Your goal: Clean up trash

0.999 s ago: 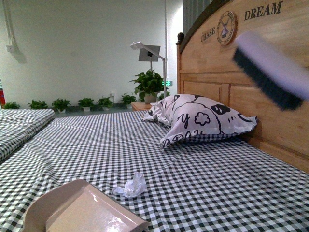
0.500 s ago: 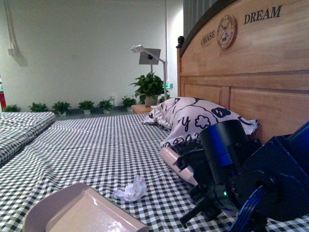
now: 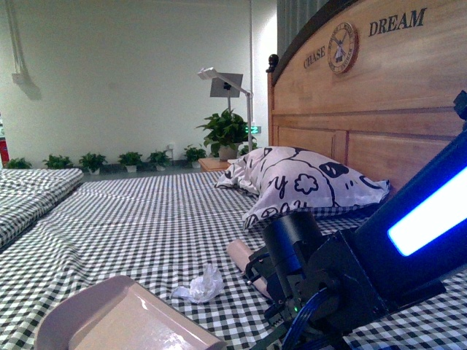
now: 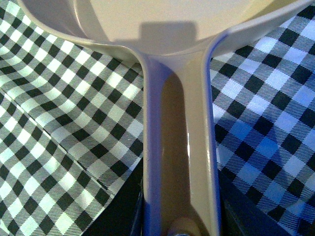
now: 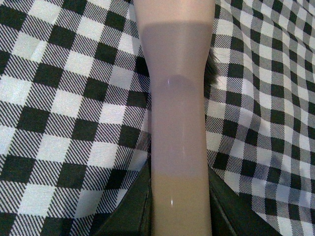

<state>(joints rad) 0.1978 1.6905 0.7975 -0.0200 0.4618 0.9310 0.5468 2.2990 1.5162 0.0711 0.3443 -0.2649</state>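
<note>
Right arm has shifted left and nearer the camera since half a second ago; a blue light strip on it now shows at the right edge. Trash and dustpan have not moved.

Right gripper (image 5: pixel 179 216) is clenched on a beige brush handle (image 5: pixel 178 123); dark jaws flank the handle on both sides in the right wrist view. Brush (image 3: pixel 244 261) lies low over the checkered bed surface (image 3: pixel 146 219), its tip pointing left toward the trash; dark bristles just show beside the handle.

Left gripper (image 4: pixel 179 223) is clenched on the dustpan handle (image 4: pixel 178 147). Dustpan (image 3: pixel 109 313) sits at the near left, pan mouth facing far-right.

Trash (image 3: pixel 199 285): small crumpled wad of white translucent wrap, lying on the surface between dustpan rim and brush tip. Near the dustpan's far-right edge, not touching it. Brush tip is just right of it, with a gap. Neither gripper touches it.

Pillow (image 3: pixel 303 182) lies far right against the headboard (image 3: pixel 379 95), well apart from the trash.
</note>
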